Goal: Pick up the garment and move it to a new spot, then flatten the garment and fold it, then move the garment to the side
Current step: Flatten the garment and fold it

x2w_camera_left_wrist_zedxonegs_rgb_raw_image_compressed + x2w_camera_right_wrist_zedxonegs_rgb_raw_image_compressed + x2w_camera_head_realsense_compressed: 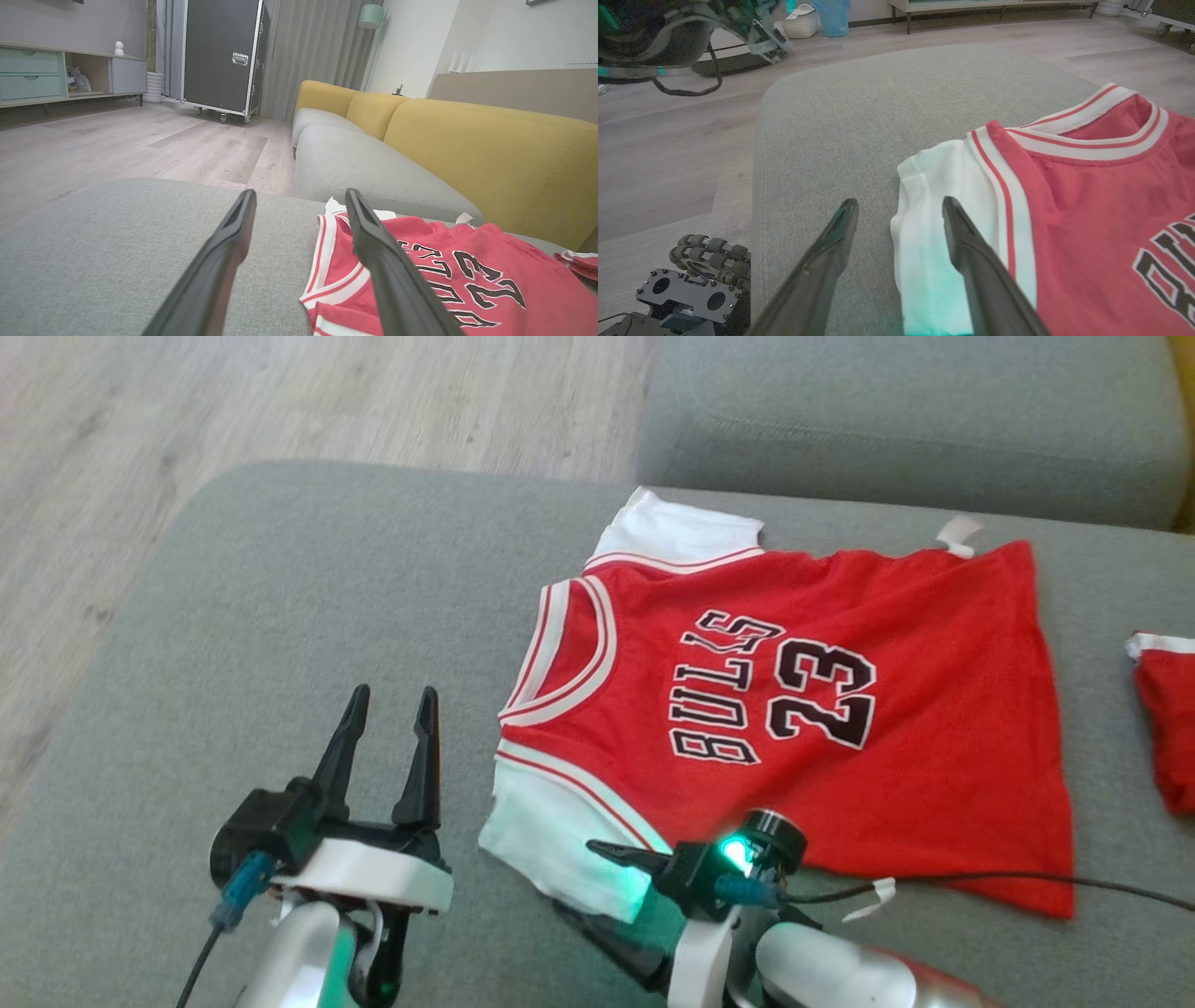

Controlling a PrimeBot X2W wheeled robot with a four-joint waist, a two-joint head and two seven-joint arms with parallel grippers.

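While the garment (794, 709), a red jersey, lies face-up and mostly flat on the grey cushion (280, 616), collar toward the robot's left and hem toward its right, the step in hand looks like flattening before the fold. Right gripper (900, 201): jaws wide apart, nothing held, low at the near white sleeve (551, 831); one finger is over the sleeve cloth, the other over bare cushion just beside its edge. Whether the tips touch the fabric can't be told. Left gripper (394, 695): jaws likewise apart and empty, above bare cushion just beside the collar. To do this well, approx. as follows: close on the sleeve edge only, w/ one layer pinched, and draw it outward, away from the body panel, so the bunched cuff spreads w/o dragging the whole jersey. Edges and room: open cushion lies to the left of the collar, then the cushion's rounded edge and the wood floor (93, 476) beyond. A second red piece (1167, 728) sits apart past the hem, so rightward room is tighter. The far seat cushion (887, 420) bounds the back.
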